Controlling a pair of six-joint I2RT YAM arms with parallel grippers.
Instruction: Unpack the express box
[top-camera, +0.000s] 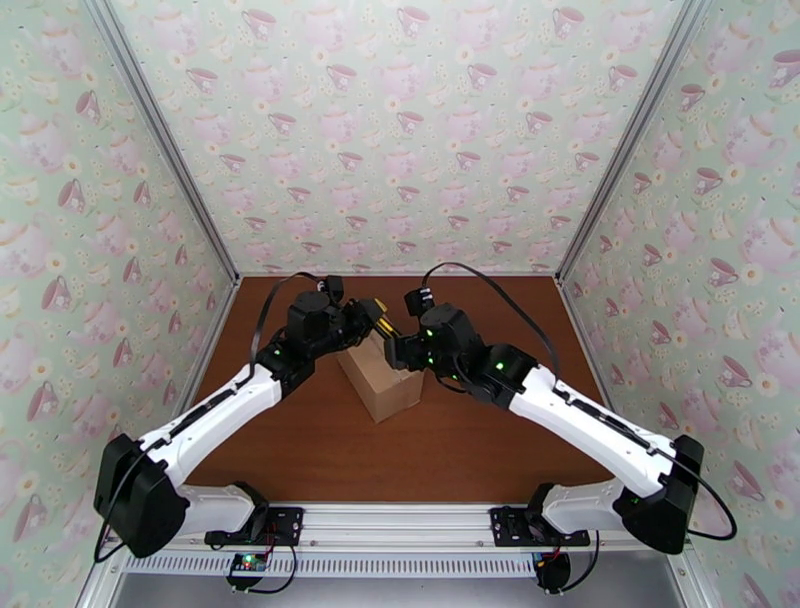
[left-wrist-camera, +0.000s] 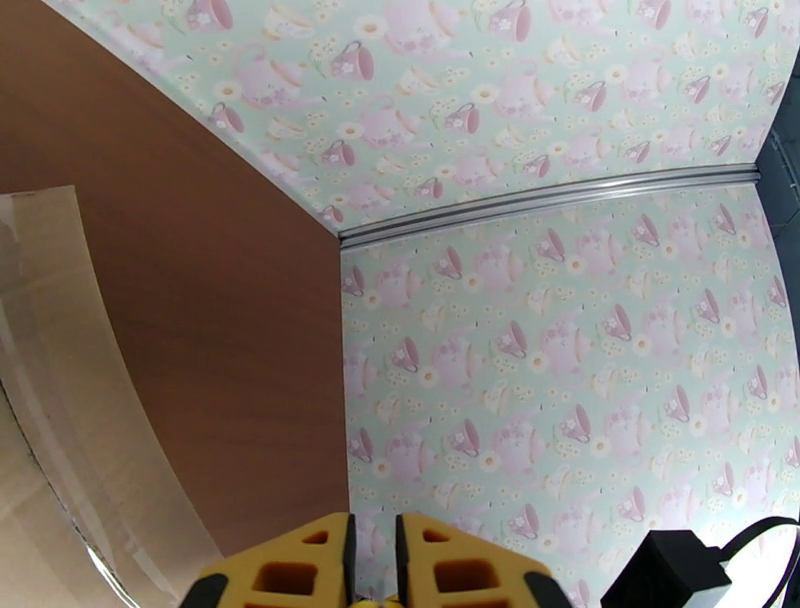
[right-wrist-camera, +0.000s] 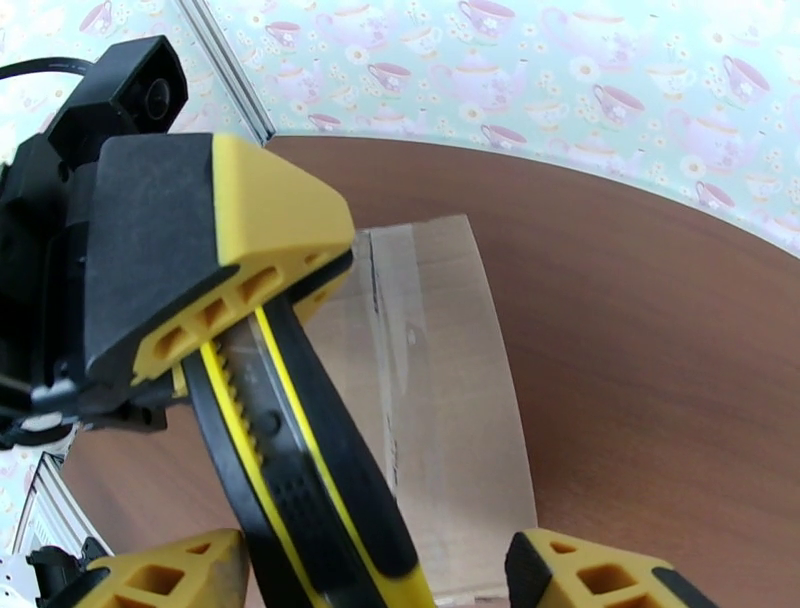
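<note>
The express box (top-camera: 380, 385), a plain brown carton, stands at the table's centre between both arms. A clear tape strip (right-wrist-camera: 430, 400) runs along it and also shows as the tape strip (left-wrist-camera: 60, 400) in the left wrist view. My left gripper (top-camera: 372, 312) hovers over the box's far end, shut on a black and yellow utility knife (right-wrist-camera: 300, 470); its fingers (left-wrist-camera: 300, 565) are nearly together. My right gripper (right-wrist-camera: 380, 585) is open, with the knife's handle passing between its fingers (right-wrist-camera: 600, 575) and nearer the left one. In the top view the right gripper (top-camera: 400, 350) sits just above the box.
The brown table (top-camera: 480, 440) is walled by teacup-patterned panels (top-camera: 400, 130) on three sides, with metal corner posts (top-camera: 600, 200). Bare tabletop lies in front of the box and to both sides.
</note>
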